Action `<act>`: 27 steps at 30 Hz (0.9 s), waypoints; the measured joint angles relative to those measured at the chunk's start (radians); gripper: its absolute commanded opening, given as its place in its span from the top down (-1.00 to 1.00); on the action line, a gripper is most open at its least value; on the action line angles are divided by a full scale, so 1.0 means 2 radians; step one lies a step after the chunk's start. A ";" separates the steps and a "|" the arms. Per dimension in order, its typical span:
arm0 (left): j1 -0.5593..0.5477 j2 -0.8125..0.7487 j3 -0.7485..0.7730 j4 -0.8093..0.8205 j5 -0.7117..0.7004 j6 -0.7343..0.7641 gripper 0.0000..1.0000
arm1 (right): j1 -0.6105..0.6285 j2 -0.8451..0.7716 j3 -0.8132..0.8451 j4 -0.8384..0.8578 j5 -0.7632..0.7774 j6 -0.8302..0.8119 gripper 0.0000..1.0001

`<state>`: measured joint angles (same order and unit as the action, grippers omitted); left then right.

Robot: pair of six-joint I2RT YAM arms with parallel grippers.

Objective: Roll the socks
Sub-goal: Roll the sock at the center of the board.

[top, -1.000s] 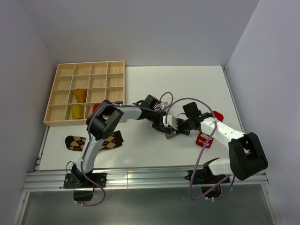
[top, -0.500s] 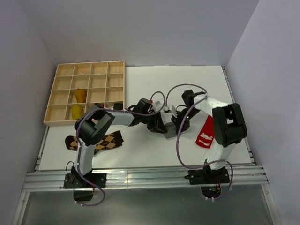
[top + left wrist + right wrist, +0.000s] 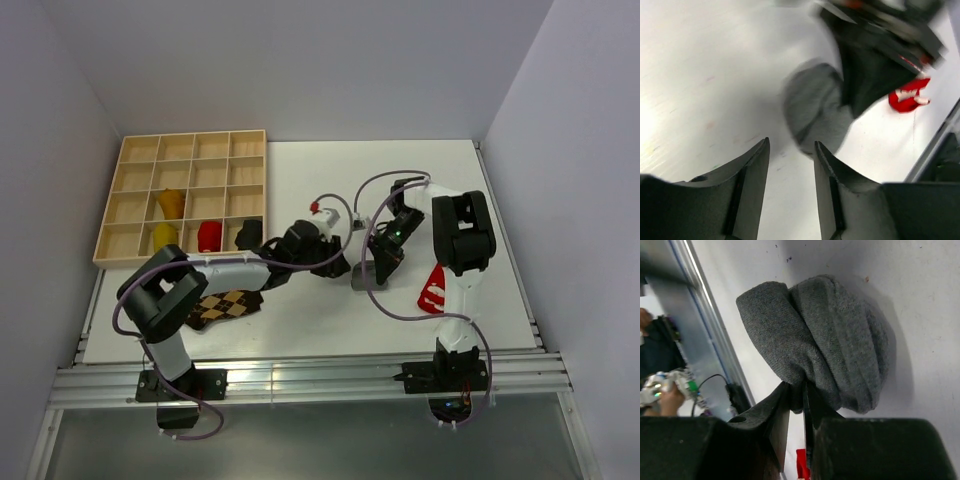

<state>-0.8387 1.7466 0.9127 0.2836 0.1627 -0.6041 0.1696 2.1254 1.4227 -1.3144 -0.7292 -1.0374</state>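
Pinching a fold of the grey sock [image 3: 835, 335], the right gripper [image 3: 799, 396] is clamping its jaws tight on the cloth at the bottom centre of its wrist view. The sock is bunching into a thick lump and resting on the worktop [image 3: 340, 180] near the middle of the overhead frame. The left gripper [image 3: 791, 150] is hovering just short of the lump with its jaws standing apart and nothing lying between them. Judging by the layout, the task is sitting roughly at its midpoint. Two mustard bundles [image 3: 172, 203] and a red bundle [image 3: 209, 235] are lying in compartments of the tray [image 3: 195, 135] at the upper left of the overhead frame, so those are looking finished. A dark shape is showing in the tray's lower right compartment, but I cannot tell whether it is a sock. The grey sock is looking part-rolled: it is folding over itself, though I cannot tell whether the roll is tucked. Waiting flat are the argyle sock [image 3: 228, 305], partly hiding under the left arm at the lower left, and the red sock [image 3: 432, 290], lying at the lower right beside the right arm. Both are needing rolling, and the grey one is probably needing a place in the tray. No brand, label or readable writing is showing anywhere; the white marks on the red sock are coming out too small and blurred to read as letters.
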 measured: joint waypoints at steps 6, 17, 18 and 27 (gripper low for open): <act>-0.084 0.006 0.037 -0.002 -0.048 0.109 0.00 | -0.004 0.051 0.044 -0.043 -0.011 0.012 0.57; -0.094 0.085 0.085 -0.016 -0.082 0.220 0.00 | -0.011 0.068 0.055 -0.057 -0.022 0.026 0.57; -0.094 0.088 0.086 -0.017 -0.082 0.224 0.00 | -0.011 0.068 0.055 -0.057 -0.022 0.027 0.57; -0.084 0.092 0.096 -0.020 -0.044 0.231 0.03 | -0.018 0.079 0.065 -0.064 -0.023 0.041 0.57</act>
<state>-1.0065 1.9308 1.1049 0.2432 0.0738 -0.1417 0.1345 2.2837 1.5528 -1.4429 -0.7757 -0.9550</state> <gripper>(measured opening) 0.488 0.218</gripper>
